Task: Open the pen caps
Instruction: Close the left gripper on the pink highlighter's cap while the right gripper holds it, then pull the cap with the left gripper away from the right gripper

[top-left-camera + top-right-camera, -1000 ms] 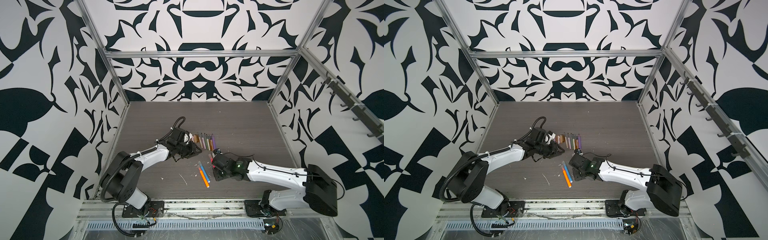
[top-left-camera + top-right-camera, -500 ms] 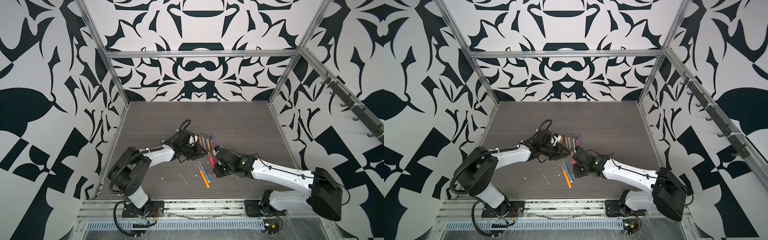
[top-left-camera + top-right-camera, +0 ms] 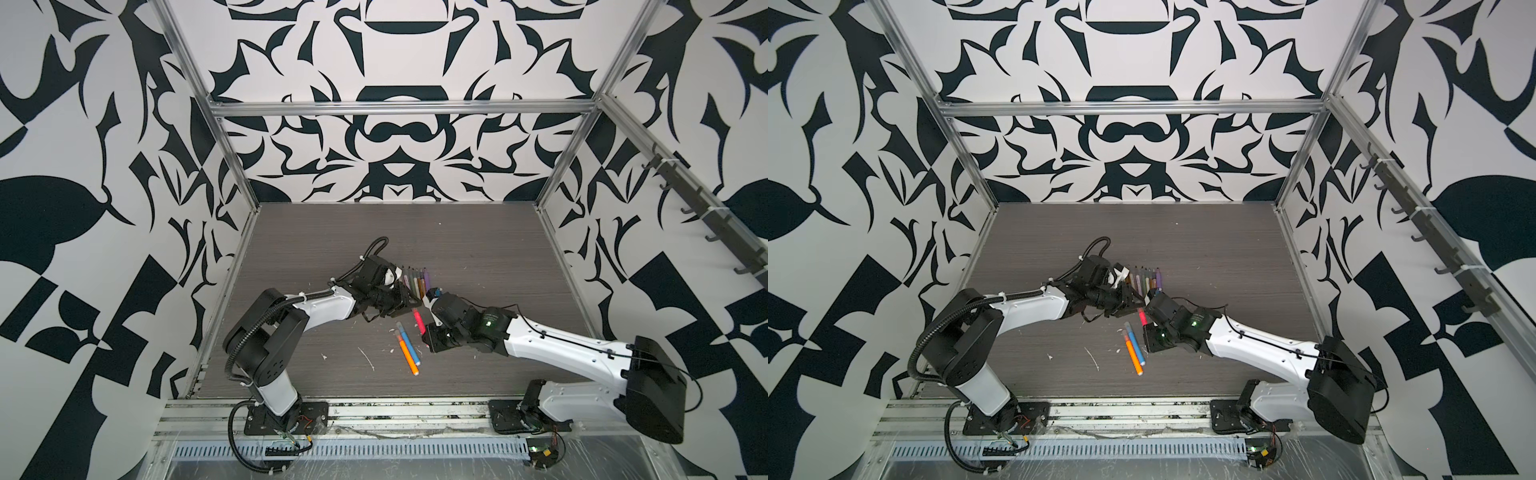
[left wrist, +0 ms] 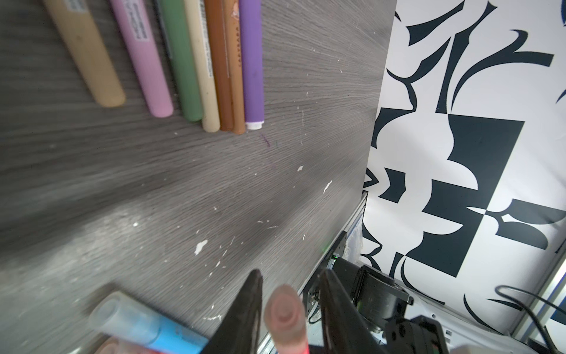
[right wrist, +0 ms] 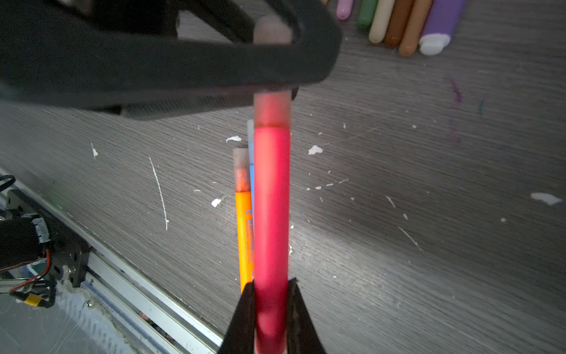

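Observation:
A red pen (image 5: 272,199) is held off the table, and my right gripper (image 5: 271,283) is shut on its lower barrel. Its cloudy pinkish pen cap (image 5: 272,107) sits on the far end. That cap (image 4: 284,312) stands between the fingers of my left gripper (image 4: 290,275), which is open: one finger is close against it and a gap shows at the other. In both top views the two grippers meet mid-table, the left gripper (image 3: 413,305) just above the right gripper (image 3: 424,334), with the red pen (image 3: 1142,318) between them.
A row of several pens (image 3: 415,284) in tan, pink, green, cream, brown and purple lies side by side just behind the grippers. A blue pen (image 3: 405,338) and an orange pen (image 3: 409,357), both capped, lie below the held pen. White flecks dot the grey table (image 3: 498,257).
My left gripper has swung right from beside the pen row to the red pen's cap. My right gripper has carried the red pen up and back to meet it.

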Tool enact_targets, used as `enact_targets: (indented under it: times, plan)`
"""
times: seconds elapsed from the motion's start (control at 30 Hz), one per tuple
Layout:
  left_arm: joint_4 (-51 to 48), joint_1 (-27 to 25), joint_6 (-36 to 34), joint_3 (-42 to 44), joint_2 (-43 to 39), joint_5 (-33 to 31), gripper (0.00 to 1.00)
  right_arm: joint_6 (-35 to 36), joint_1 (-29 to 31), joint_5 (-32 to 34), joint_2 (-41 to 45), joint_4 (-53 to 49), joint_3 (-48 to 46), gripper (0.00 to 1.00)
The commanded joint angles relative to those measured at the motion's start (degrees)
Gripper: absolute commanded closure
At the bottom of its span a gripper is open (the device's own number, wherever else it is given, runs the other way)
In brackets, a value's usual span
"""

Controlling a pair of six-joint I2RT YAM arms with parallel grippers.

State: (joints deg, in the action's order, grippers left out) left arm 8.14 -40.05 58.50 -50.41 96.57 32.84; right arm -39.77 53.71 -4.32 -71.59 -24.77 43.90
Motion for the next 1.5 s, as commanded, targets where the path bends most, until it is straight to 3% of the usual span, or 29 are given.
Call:
enact_targets:
  times: [0.0, 0.07, 0.17, 0.23, 0.33, 0.37, 0.67, 0.87, 0.93, 0.97, 1.07, 1.13, 1.17, 1.2, 1.27, 1.33, 1.47]
  plan:
    - [0.52, -0.38, 0.41, -1.09, 0.7, 0.56, 0.68, 0.54, -0.25, 0.0, 0.66, 0.52, 2.64, 0.96]
    - [0.56, -0.62, 0.36, -1.13, 0.59, 0.73, 0.77, 0.5, -0.34, 0.23, 0.77, 0.25, 2.81, 0.96]
    - [0.72, -0.95, 0.22, -1.27, 0.3, 1.08, 0.99, 0.35, -0.61, 0.85, 1.15, -0.14, 3.01, 0.96]
    - [0.69, -0.99, 0.21, -1.27, -0.1, 1.17, 1.0, -0.01, -0.92, 1.15, 1.53, -0.26, 2.96, 0.91]
    - [0.73, -1.16, 0.21, -1.18, -0.73, 1.26, 1.0, -0.09, -1.19, 0.89, 1.9, 0.25, 2.89, 0.66]
    - [0.73, -1.17, 0.32, -1.19, -0.94, 1.22, 1.0, -0.12, -1.2, 0.74, 1.86, 0.47, 2.88, 0.63]
    - [0.71, -1.52, 0.91, -1.07, -3.0, 1.27, 1.0, 0.74, -3.69, -0.94, -1.37, 2.96, 4.14, 0.62]
    - [0.77, -1.43, 1.5, -1.0, -3.94, 1.07, 1.0, 0.81, -4.02, -2.95, -3.2, 4.73, 3.21, 0.69]
    - [0.16, -0.65, 0.8, -2.09, -3.53, 1.38, 1.0, 0.45, -4.05, -3.41, -2.83, 4.6, 2.08, 0.98]
    - [-1.01, 0.33, -0.2, -3.11, -3.15, 1.62, 1.0, -0.05, -3.97, -3.48, -2.33, 4.49, 1.33, 1.0]
    - [-13.58, 8.92, -10.76, -12.36, -0.16, 2.2, 1.0, -3.46, -2.18, -1.52, 2.58, 5.18, -3.53, 1.0]
    - [-29.89, 18.3, -21.64, -24.45, 4.08, -4.94, 1.0, -6.72, 0.32, -0.72, 6.05, 6.5, -7.49, 1.0]
    - [-33.21, 22.01, -22.61, -27.71, 5.7, -6.6, 1.0, -7.85, 0.94, -1.11, 7.04, 7.11, -8.78, 1.0]
    - [-32.89, 25.32, -21.41, -29.09, 6.65, -4.18, 1.0, -8.63, 1.05, -1.39, 8.21, 7.23, -9.91, 1.0]
    - [-27.88, 27.22, -19.22, -27.69, 5.49, -0.11, 1.0, -8.99, 1.12, -0.46, 10.94, 5.78, -10.59, 1.0]
    - [-30.76, 26.7, -23.1, -27.06, 4.02, -4.14, 1.0, -7.73, -0.08, 1.42, 13.5, 3.19, -10.08, 1.0]
    - [-33.4, 28.22, -26.71, -23.25, 4.99, -4.69, 1.0, -4.24, -6.67, -1.82, 13.35, 3.83, -9.91, 1.0]
